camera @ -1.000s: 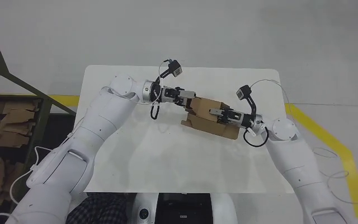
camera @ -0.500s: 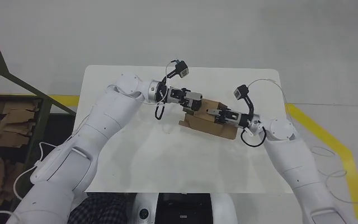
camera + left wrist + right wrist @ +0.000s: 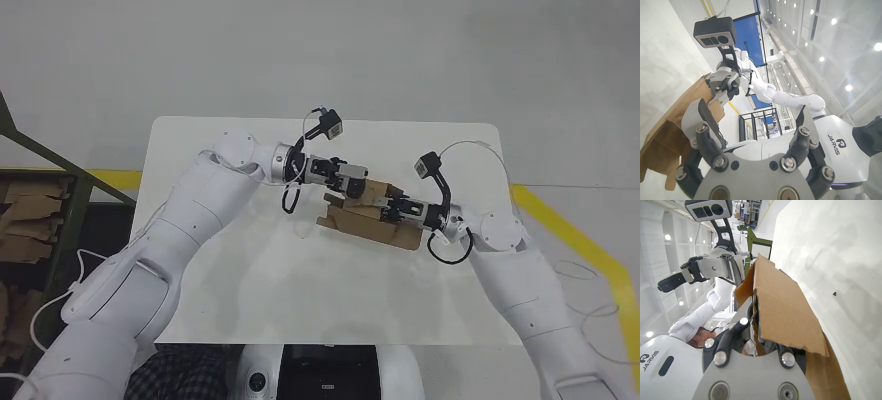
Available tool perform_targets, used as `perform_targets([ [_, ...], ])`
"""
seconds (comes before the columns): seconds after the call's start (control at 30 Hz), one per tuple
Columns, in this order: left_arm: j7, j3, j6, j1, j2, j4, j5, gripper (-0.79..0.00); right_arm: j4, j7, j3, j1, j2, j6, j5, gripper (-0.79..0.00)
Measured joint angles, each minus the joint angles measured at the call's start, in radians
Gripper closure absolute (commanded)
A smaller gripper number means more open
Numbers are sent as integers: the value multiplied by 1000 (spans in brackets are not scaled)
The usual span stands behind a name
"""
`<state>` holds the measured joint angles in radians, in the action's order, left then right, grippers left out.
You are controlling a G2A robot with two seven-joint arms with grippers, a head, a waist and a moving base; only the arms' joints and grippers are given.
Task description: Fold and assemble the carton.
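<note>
A brown carton, partly folded with loose flaps, is held up over the white table right of centre. My right gripper is at its right end, shut on a carton wall; the right wrist view has that cardboard panel clamped at my gripper. My left gripper is at the carton's far left corner, open. In the left wrist view one of its fingers rests against a carton flap while the other finger stands free in the air.
Broad bare table surface lies toward the robot and to the left of the carton. A heap of flat cardboard sits off the table at the left. A small dark speck lies on the table beside the carton.
My left gripper has moved right along the table's far side and onto the carton's left corner. The carton has shifted slightly left with its left flaps spread. The right gripper has kept its hold.
</note>
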<state>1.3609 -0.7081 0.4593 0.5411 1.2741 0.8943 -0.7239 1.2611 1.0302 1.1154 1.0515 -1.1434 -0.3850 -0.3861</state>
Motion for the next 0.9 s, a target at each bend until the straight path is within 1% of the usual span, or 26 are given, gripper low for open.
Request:
perform_targets([
  [0.17, -4, -6, 5, -5, 3, -10, 1, -785, 5, 6, 16, 7, 4, 1, -15, 0],
  [0.3, -7, -31, 7, -3, -4, -29, -11, -785, -1, 10, 34, 12, 7, 5, -34, 0],
  [0.57, -6, -74, 6, 25, -15, -49, -32, -785, 0, 12, 62, 13, 12, 0, -63, 0],
  [0.9, -11, -85, 11, 28, -13, -72, -4, -785, 41, 57, 65, 38, 16, -10, -80, 0],
])
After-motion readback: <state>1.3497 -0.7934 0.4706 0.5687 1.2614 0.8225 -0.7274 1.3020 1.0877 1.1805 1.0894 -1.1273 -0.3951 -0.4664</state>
